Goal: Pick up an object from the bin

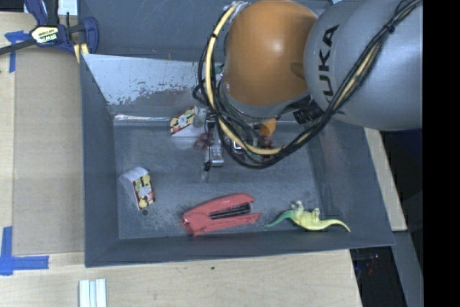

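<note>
Bin (98, 176) held four loose items, all well apart from each other:
- yellow-white packet (183, 121), far side, up against the foot of the far wall, left of centre
- small clear-wrapped box (140, 188) with a yellow and red label, left side of the floor, mid-depth
- red stapler (220, 214), near side, centre, lying flat, roughly parallel to the near wall
- green and yellow dinosaur (309, 219), near right corner, just right of the stapler, tail pointing right

No heap, and the floor between the items was bare.

The arm (370, 57) came in from the right over the bin's far right part. Its orange cover (266, 50) and looped cables (214, 54) hid most of the far wall's right half and the floor below it.

The end effector (210, 158) pointed down at the packet's right end, near the bin's centre. The packet was the closest item, just to its far left, with no clear gap between them. The stapler lay nearer, directly below it in the view, with a clear gap. Couldn't tell how far open the end effector was; nothing visible in its hold.
</note>
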### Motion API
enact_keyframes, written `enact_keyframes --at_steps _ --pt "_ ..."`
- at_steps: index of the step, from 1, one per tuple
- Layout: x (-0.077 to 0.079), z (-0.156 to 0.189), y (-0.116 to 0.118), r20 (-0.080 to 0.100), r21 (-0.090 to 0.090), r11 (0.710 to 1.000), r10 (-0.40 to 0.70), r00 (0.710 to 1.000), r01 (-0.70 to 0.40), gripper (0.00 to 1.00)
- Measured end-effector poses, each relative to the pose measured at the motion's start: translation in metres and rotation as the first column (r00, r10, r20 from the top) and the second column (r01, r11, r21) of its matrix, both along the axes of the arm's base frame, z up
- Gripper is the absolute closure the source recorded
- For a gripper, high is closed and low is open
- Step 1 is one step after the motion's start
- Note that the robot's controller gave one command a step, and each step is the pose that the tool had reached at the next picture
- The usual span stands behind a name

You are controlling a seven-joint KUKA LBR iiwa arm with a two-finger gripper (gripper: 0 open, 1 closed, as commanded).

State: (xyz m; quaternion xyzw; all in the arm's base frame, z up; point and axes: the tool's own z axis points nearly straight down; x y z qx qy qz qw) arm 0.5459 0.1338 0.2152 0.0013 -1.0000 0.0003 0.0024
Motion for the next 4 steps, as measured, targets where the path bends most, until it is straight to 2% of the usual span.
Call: enact_keyframes --at_steps 1,2,3,4 --pt "0.002 0.004 0.0 0.008 0.002 1.0 -0.003 1.0 0.003 0.0" --pt "-0.03 -0.085 -0.044 0.011 0.002 1.0 -0.022 1.0 0.022 0.0" --pt "-0.057 -0.091 -0.061 0.017 0.003 0.994 0.109 0.994 -0.109 0.0" --pt "-0.056 -0.116 -0.095 0.005 -0.001 0.986 0.168 0.986 -0.168 0.0"
